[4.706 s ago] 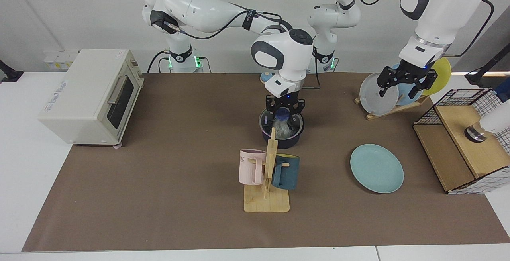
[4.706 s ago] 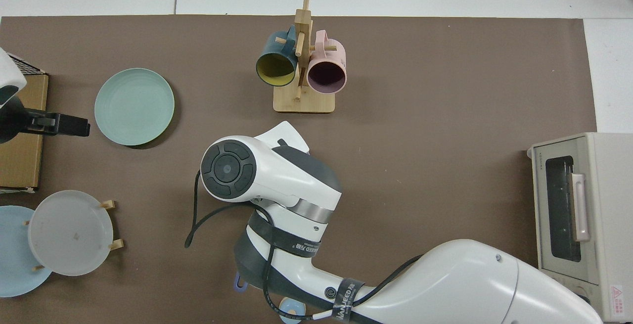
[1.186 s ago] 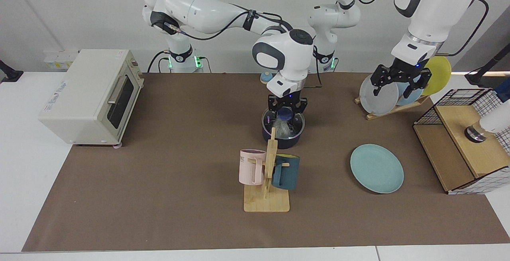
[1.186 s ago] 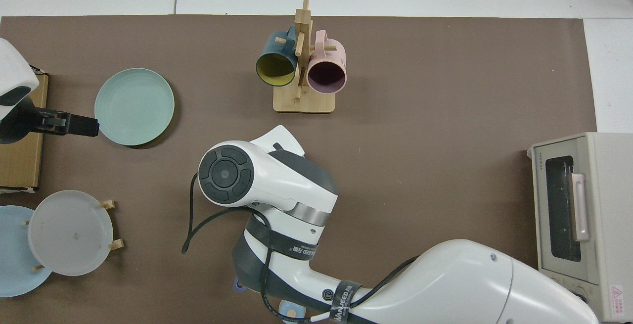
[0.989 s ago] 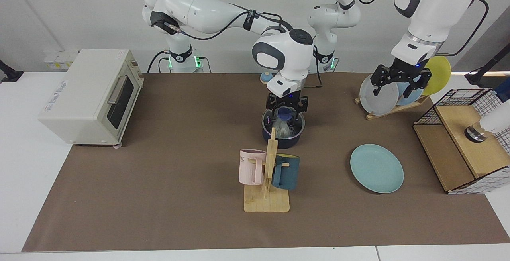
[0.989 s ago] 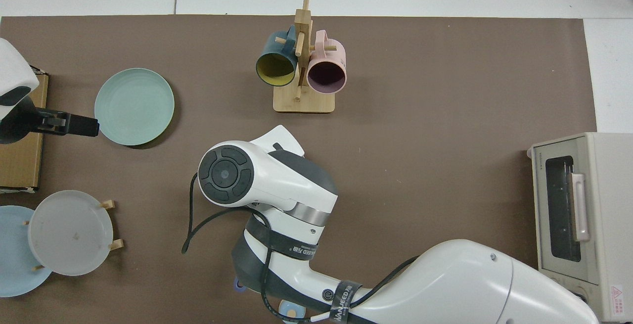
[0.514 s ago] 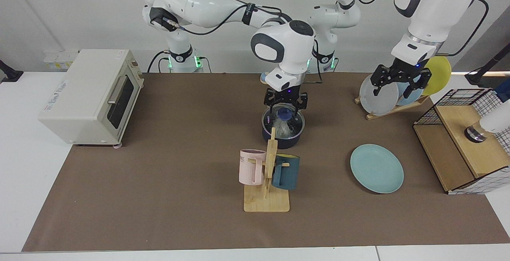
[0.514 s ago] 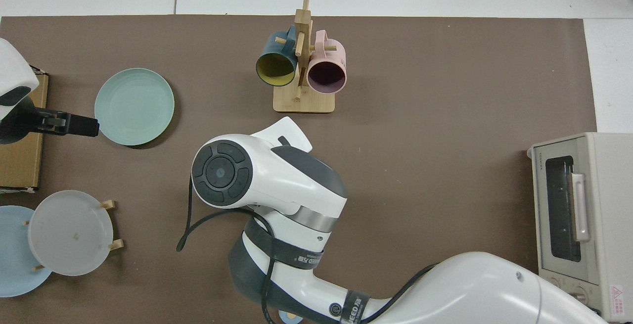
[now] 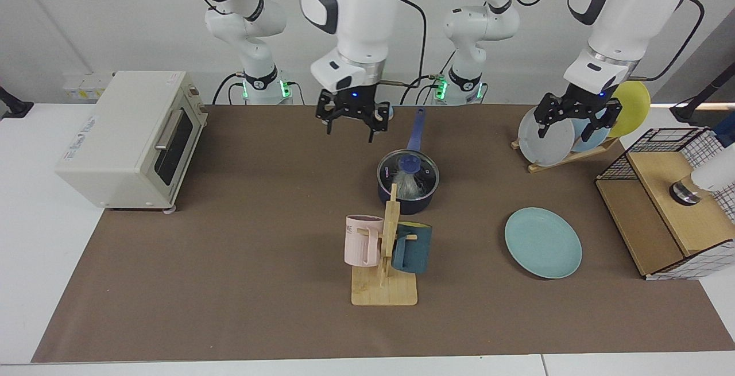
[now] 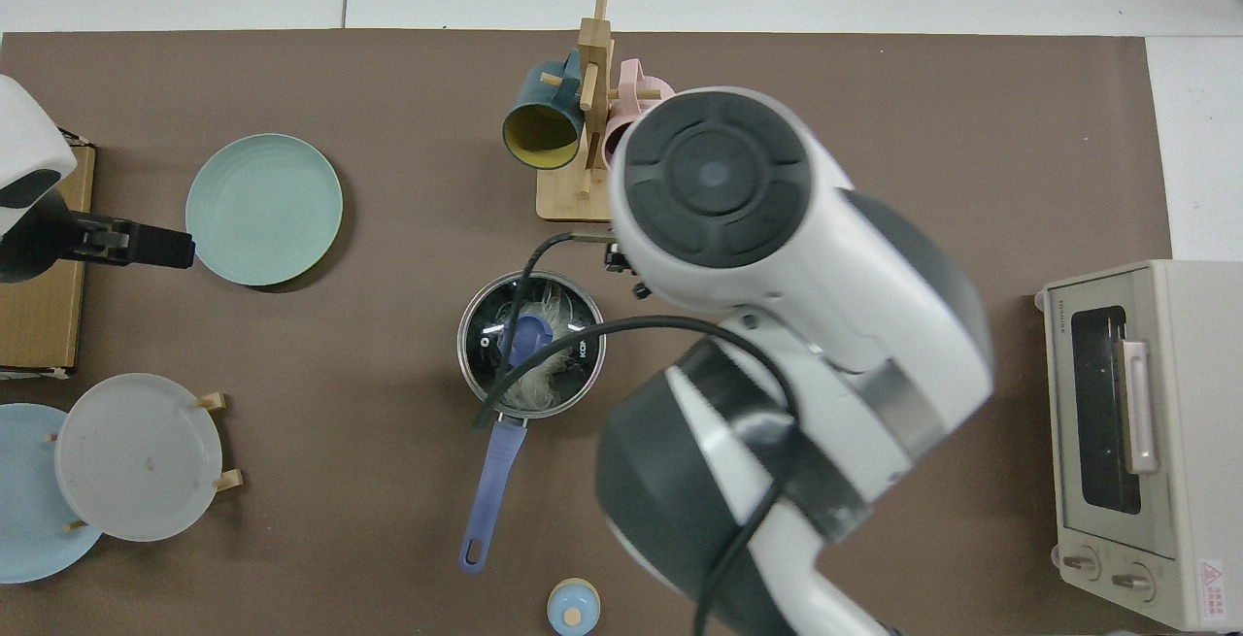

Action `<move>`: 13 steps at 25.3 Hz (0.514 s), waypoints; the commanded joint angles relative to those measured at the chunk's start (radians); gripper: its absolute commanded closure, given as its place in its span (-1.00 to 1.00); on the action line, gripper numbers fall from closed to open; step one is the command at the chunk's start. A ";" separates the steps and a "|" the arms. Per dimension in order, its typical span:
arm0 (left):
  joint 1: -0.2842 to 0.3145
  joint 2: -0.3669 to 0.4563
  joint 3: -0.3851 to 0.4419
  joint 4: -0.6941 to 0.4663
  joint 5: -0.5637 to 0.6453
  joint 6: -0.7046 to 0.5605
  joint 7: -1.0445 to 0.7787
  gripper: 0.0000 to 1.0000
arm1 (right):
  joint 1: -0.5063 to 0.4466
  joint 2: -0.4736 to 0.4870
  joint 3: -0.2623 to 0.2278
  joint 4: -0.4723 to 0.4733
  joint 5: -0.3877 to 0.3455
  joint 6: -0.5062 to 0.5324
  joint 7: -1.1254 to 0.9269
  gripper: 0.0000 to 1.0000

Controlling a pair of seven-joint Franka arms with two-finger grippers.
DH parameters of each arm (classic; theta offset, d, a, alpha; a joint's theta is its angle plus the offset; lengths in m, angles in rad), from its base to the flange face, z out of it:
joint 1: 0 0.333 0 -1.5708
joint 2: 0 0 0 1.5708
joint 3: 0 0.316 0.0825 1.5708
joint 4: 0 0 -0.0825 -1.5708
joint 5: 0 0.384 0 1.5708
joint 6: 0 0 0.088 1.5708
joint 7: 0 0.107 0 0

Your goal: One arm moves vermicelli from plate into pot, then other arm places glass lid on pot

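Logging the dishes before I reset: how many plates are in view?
4: the teal plate flat on the mat; a grey-white plate, a light blue plate and a yellow plate in the rack.

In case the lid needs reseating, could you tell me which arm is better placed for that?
Right. The right tool hangs open just beside the pot, whose lid is on. The left tool is over by the plate rack.
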 commanded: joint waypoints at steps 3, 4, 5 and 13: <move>0.010 -0.006 -0.006 0.009 -0.002 -0.023 -0.003 -1.00 | 0.022 -0.257 -0.318 -0.228 0.171 0.041 -0.278 -0.98; 0.010 -0.006 -0.006 0.009 -0.002 -0.023 -0.003 -1.00 | 0.022 -0.269 -0.342 -0.237 0.172 0.041 -0.313 -0.98; 0.010 -0.006 -0.006 0.009 -0.002 -0.023 -0.003 -1.00 | 0.021 -0.282 -0.367 -0.246 0.175 0.040 -0.353 -0.98; 0.010 -0.006 -0.006 0.009 -0.002 -0.023 -0.003 -1.00 | 0.002 -0.322 -0.499 -0.282 0.232 0.043 -0.524 -0.98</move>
